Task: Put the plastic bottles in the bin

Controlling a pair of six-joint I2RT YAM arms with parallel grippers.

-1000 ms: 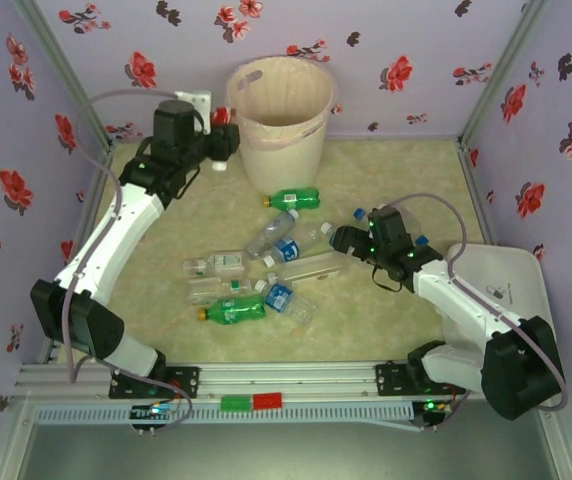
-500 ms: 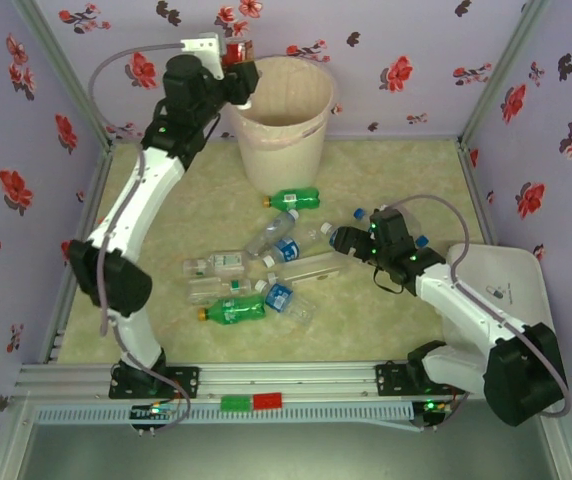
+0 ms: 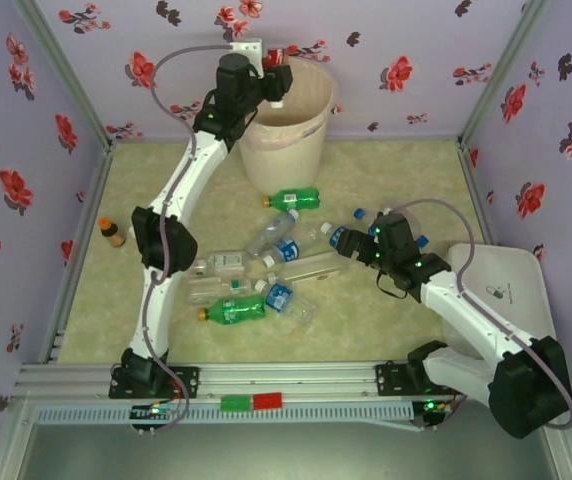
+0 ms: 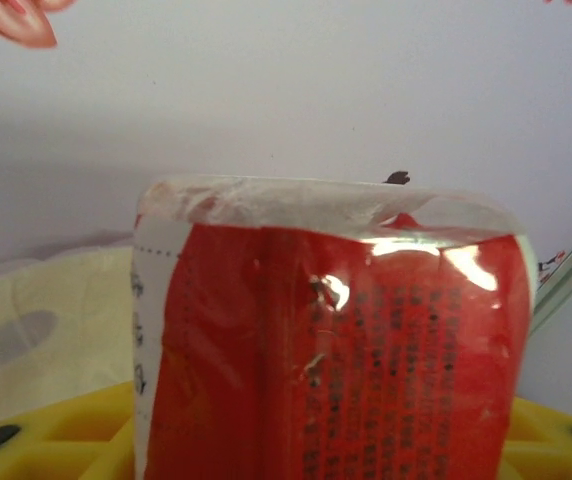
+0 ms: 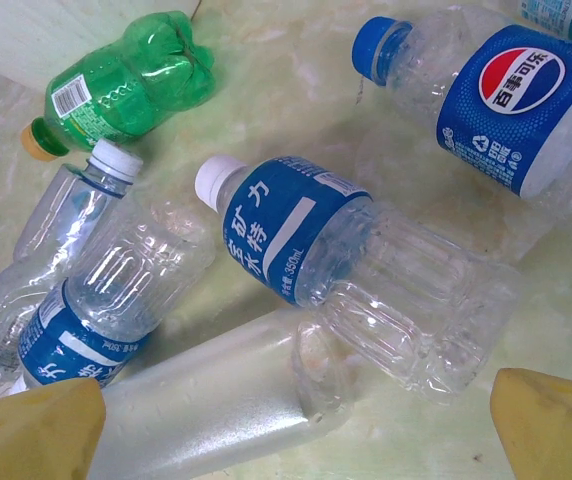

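The left end effector (image 3: 276, 78) is raised at the far-left rim of the tall round pale pink-beige bin (image 3: 311, 135), which stands at the far side of the table (image 3: 416, 180). It is opening around a crushed clear plastic bottle with a red label (image 4: 326, 340). In the left wrist view that bottle sits between the yellow finger pads (image 4: 46, 440), with a pale stretch of the bin's lined rim to its left.

The right end effector (image 3: 346, 241) hangs low over the cluster of bottles in the middle of the table. It is released, its jaws spread wide with nothing between them.

In the right wrist view a frosted clear bottle (image 5: 216, 400) lies beneath it, touching a clear bottle with a blue label and white cap (image 5: 296, 245). Just beyond is a blue-capped clear bottle with a round logo (image 5: 496, 100). A green bottle with a yellow cap (image 5: 126, 80) lies just in front of the bin. A second green bottle (image 3: 234, 311) lies at the near edge of the cluster. A small amber bottle (image 3: 112, 232) stands upright near the left wall, well apart from the rest.
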